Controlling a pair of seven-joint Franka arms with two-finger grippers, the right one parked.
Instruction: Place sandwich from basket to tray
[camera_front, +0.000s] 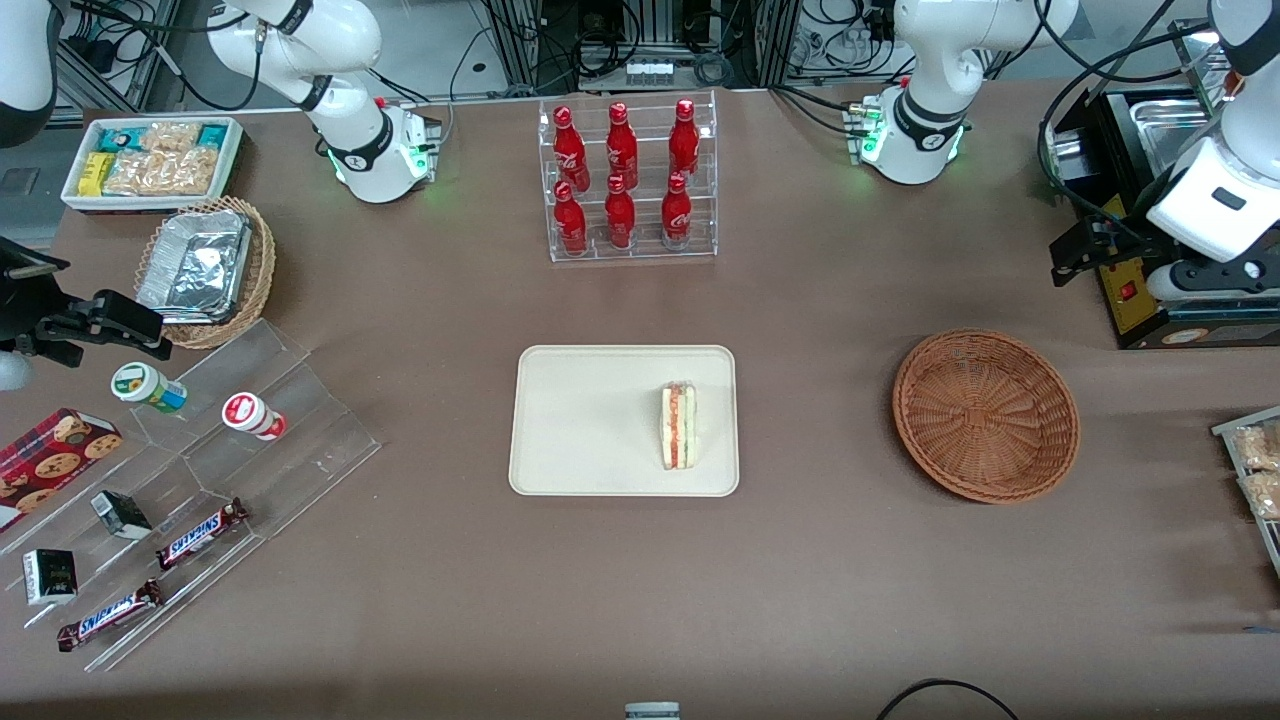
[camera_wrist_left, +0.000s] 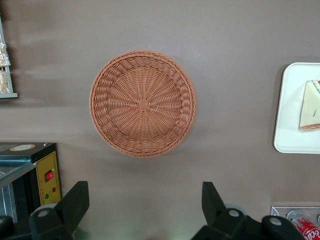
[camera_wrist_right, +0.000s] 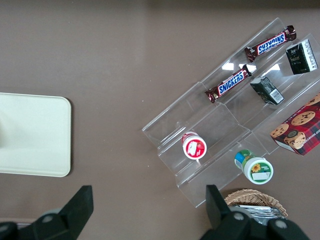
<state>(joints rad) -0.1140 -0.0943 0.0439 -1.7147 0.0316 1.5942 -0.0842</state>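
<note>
The sandwich (camera_front: 679, 425) sits on the tray (camera_front: 580, 420), a flat cream rectangle with round corners and a low rim, in the middle of the brown tabletop (camera_front: 800, 580). The sandwich is a small wedge of soft white bread with red and green stripes along its edge. The basket (camera_front: 985, 415) is round and shallow, woven from reddish-brown wicker, with nothing in it; it lies on the tabletop toward the working arm's end, well apart from the tray. The gripper (camera_wrist_left: 142, 210) hangs high above the tabletop, close to the basket, and its two black fingers (camera_wrist_left: 75, 202) are spread wide with nothing between them. The wrist view looks straight down into the basket and shows the weave running out from the middle like spokes, plus one end of the tray with the sandwich. The front view shows more: a clear plastic rack (camera_front: 632, 180) farther from the camera than the tray, holding six shiny red bottles (camera_front: 621, 146). Toward the parked arm's end there is a clear stepped stand (camera_front: 200, 480) with two Snickers bars (camera_front: 200, 533), two little round tubs (camera_front: 252, 416), two small dark boxes (camera_front: 120, 514) and a cookie box (camera_front: 50, 465).
</note>
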